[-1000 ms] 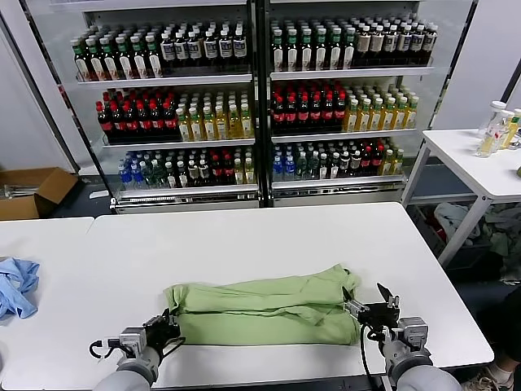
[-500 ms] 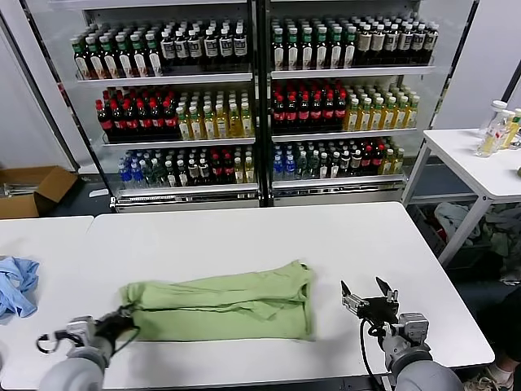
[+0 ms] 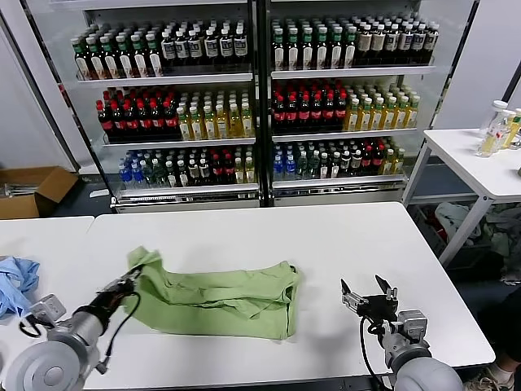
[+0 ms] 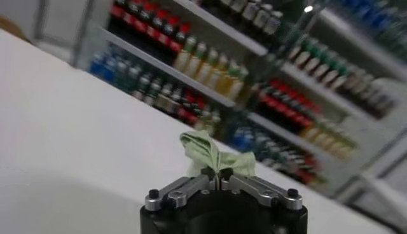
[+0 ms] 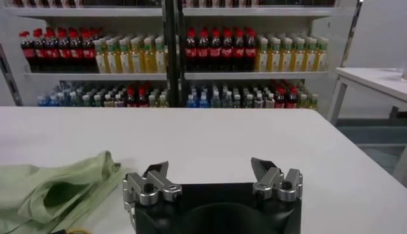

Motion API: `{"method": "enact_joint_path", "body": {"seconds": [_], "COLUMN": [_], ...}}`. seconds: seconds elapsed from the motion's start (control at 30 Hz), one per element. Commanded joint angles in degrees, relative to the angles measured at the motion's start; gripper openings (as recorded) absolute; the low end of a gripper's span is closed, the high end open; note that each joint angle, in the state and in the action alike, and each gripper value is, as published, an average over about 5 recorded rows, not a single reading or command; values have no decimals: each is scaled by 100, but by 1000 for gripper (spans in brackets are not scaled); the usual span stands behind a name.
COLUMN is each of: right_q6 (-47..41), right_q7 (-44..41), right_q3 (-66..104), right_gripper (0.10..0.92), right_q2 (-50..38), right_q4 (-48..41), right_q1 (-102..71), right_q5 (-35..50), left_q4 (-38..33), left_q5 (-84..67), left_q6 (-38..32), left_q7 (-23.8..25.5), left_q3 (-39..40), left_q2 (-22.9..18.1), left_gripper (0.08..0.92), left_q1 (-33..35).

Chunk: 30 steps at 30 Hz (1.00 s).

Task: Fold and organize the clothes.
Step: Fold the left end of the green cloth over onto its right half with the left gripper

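Green shirt (image 3: 220,295): lower centre, on table (image 3: 326,236); corner pinched in closed left gripper (image 3: 130,283), apparently lifted. Right gripper (image 3: 368,292): wide open, empty, apart.

Legible text: none. Bottles (image 3: 244,90) on the shelves (image 3: 260,77) carry labels too small to read; no brand, number or sign can be made out elsewhere.

Blue cloth (image 3: 16,285) at table edge, bottle shelves (image 3: 244,98) behind.
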Motion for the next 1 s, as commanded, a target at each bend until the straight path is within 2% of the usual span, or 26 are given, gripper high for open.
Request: {"method": "enact_joint_path", "body": {"seconds": [0.03,0.47,0.63,0.83,0.93,1.0], "right_q6": [22,79,85,87,89,88], "right_q7": [-12,-37,-46,-53,-56,-59], "right_q3": [-2,-2,-31,-101,-134,-147], "right_gripper": [823,823,823,823,822,823], "right_q2": [-17,-93,-99,-91,-83,-78], "right_q4": [-37,-103,-146,-229,-278,-302], "right_q1": [21,106,168,271,310,339], "right_q5": [3,87,119,143,143,142], "left_q4": [-532,286,673,774,767,766], "left_q5": [-1333,-95,449,713,769,809], "left_q6": [-90,-177,-141,-24,16,19], "left_q7": [131,-92,-174,-17,104,198], "left_q3": [937,2624,2917,3063,3112,3145], "left_q2": [-405,-964,-1094,-1122,-1123,-1124], "left_gripper": [95,95,95,95,127,184], "left_q1": [-198,-1044,-1266,-1364,-1422,-1470]}}
